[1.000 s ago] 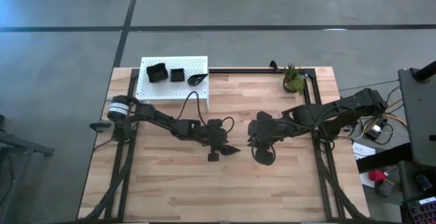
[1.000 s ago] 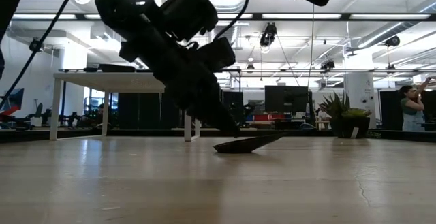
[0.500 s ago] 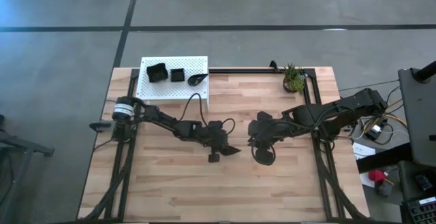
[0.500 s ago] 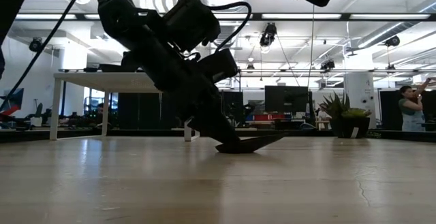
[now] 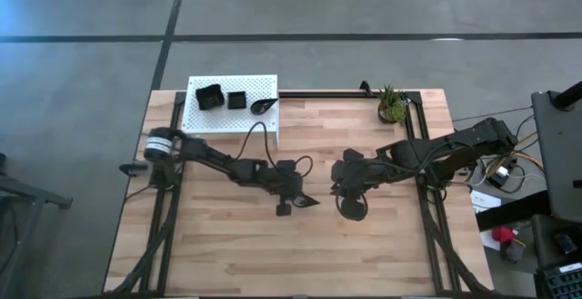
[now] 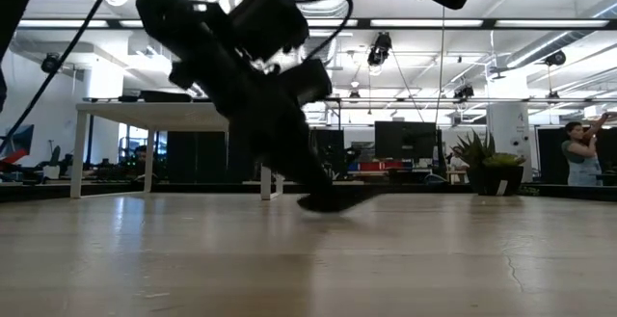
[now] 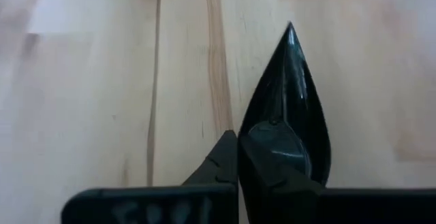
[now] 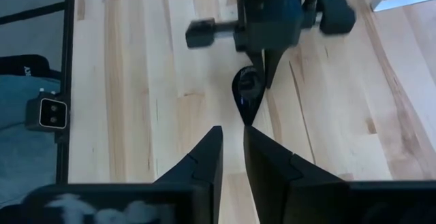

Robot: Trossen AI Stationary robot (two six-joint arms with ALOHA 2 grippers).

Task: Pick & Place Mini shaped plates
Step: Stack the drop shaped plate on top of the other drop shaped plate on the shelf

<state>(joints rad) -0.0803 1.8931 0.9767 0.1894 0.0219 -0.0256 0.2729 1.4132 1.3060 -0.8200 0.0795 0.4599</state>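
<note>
A glossy black teardrop-shaped mini plate [image 5: 307,201] sits mid-table, its point toward the table's right. It also shows in the low view [image 6: 337,201] and in the left wrist view [image 7: 289,88]. My left gripper [image 5: 293,199] [image 7: 237,139] is shut on its wide end. My right gripper [image 5: 351,206] [image 8: 231,129] hovers just to the plate's right, empty, with a narrow gap between its fingers. Three more black mini plates [image 5: 209,97] [image 5: 236,100] [image 5: 265,105] rest on the white perforated platform [image 5: 232,122]. My left gripper pinches the teardrop plate by its wide round end [image 7: 315,152]. One finger [image 7: 272,159] lies over the plate's hollow and the other against the rim's outside. The fingers slant down from the table's left, along the plate. Whether the plate is clear of the table, I cannot tell.
The white platform stands at the table's far left corner. A small green potted plant [image 5: 392,104] [image 6: 492,172] stands near the far right edge. Bare wood lies on the near half of the table. A person stands far off in the room at the right.
My left gripper dipped down onto the plate's wide end, then rose a little. The plate, which leaned with its wide end on the table and its point raised, now lies flatter. It has shifted slightly toward the table's left.
</note>
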